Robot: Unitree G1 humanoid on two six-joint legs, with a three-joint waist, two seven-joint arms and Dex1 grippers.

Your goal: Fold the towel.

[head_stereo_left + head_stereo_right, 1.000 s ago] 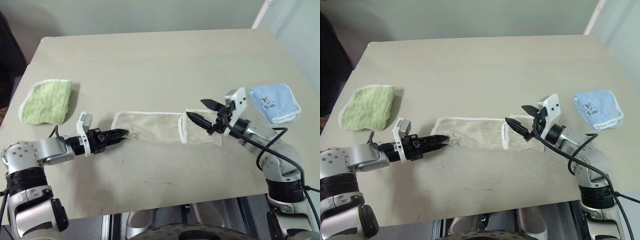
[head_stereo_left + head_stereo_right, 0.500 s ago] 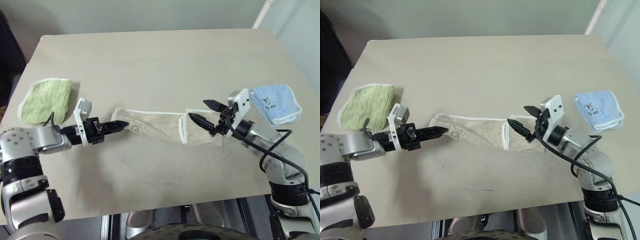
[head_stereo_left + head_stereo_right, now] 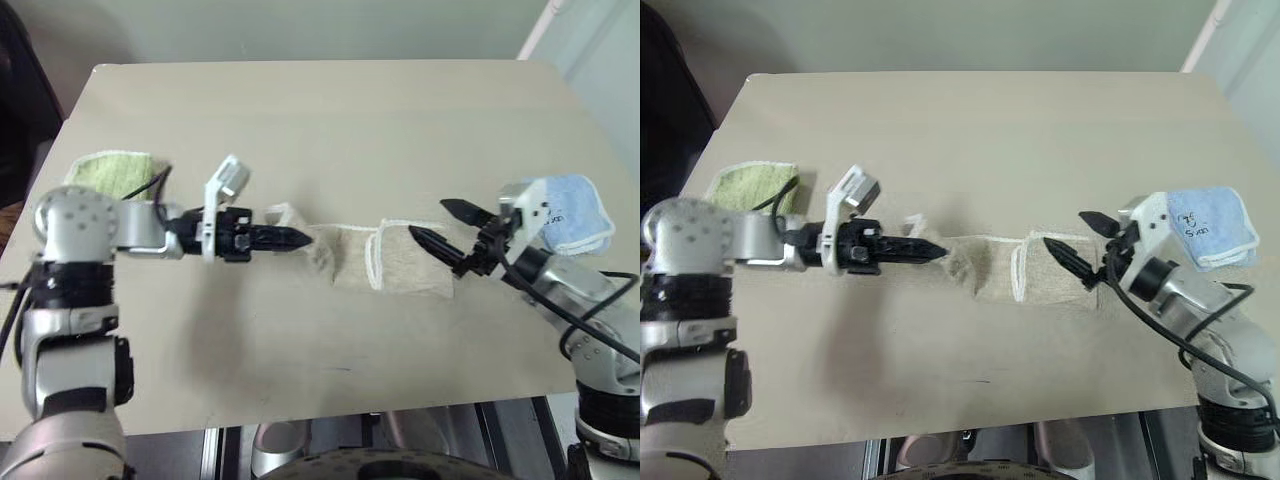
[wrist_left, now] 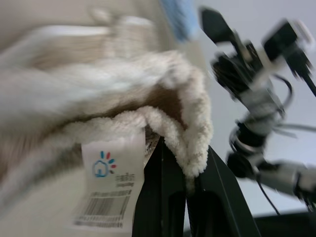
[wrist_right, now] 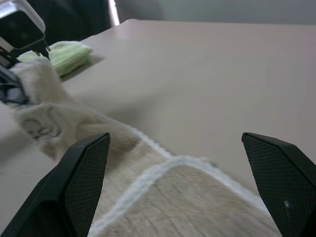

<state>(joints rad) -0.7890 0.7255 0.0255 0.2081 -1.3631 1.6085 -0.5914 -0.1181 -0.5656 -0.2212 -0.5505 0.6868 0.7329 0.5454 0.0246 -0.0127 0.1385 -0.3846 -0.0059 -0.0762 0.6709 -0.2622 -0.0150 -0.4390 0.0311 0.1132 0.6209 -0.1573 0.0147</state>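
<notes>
Carrying the pinched end across toward three o'clock is the step in hand, and doing it well, I judge, means keeping the lifted end high enough that the cloth drapes rather than drags, then laying its edge square over the folded end at the far side. The left gripper (image 3: 300, 238) is clenching its fingers on the towel's nine o'clock end, with the fabric and a white label bunching around the fingertips in the left wrist view. The right gripper (image 3: 447, 228) is hovering at the towel's three o'clock end with its fingers spread wide and nothing between them; it would do well to stay clear of the landing spot, or press the lower layer flat.

The towel (image 3: 405, 268) is lying near the middle of the surface (image 3: 330, 130), a beige terry strip with white stitched edging. Its three o'clock end is already doubled over, the white edge showing as a curved seam. Its other end is rising off the surface, rumpled, where the left fingers are holding it.
</notes>
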